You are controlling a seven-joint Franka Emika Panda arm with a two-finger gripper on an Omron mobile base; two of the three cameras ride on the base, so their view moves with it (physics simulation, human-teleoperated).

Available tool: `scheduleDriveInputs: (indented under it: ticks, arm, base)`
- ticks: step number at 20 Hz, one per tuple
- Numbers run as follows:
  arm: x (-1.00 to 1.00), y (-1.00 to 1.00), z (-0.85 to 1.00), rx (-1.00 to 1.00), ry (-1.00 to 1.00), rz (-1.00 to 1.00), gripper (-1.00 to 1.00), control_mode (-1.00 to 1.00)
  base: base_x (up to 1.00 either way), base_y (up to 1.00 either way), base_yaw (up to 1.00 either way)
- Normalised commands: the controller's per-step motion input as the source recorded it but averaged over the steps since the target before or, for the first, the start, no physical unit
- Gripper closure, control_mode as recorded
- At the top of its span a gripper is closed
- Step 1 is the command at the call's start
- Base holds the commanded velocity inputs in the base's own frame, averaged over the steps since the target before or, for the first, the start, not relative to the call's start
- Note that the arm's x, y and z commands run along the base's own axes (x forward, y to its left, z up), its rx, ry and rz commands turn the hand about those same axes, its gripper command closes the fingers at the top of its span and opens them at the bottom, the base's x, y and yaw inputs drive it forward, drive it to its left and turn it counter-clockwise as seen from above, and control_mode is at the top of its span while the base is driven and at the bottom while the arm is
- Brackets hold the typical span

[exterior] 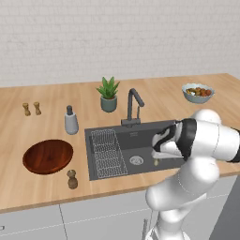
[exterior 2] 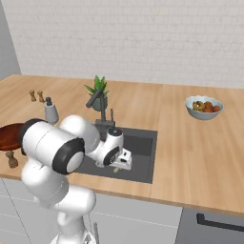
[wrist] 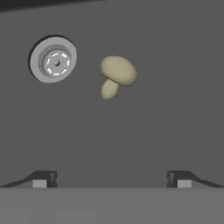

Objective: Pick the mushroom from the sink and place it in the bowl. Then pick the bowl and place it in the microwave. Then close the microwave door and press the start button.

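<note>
Beige mushroom (wrist: 117, 75) lies on its side on the dark floor of the sink (exterior: 140, 140), near the round steel drain (wrist: 53, 60). Gripper (wrist: 112, 179) hangs above it, jaws spread wide, grasping nothing. Wooden bowl (exterior: 48, 156) rests on the counter (exterior: 56, 96), left of the sink.

the mushroom (wrist: 117, 75) is small and pale beige, with a rounded cap and a short stubby stem. it lies on its side on the flat dark grey floor of the sink (exterior: 145, 145), near the round steel drain (wrist: 53, 59) but apart from it. from the left base camera a small pale bit of it (exterior: 156, 162) shows on the basin floor, right of the drain. the bowl (exterior: 48, 156) is wide, shallow and dark reddish-brown wood. it sits upright on the table, left of the sink and apart from it.
</note>
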Motion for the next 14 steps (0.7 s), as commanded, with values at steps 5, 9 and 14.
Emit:
scheduleDriveInputs:
  ticks: [5,9,14]
  arm:
    - [0.5,-0.02,-0.21,0.01,0.08,0.0,-1.0,-1.0]
    - [0.46,0.03,-0.31,0.0,0.09,0.0,-1.0,-1.0]
    - [0.46,0.01,-0.37,0.01,0.06,0.0,-1.0,-1.0]
  base:
    - [0.0,0.0,0.0]
    - [0.0,0.0,0.0]
    - [0.0,0.0,0.0]
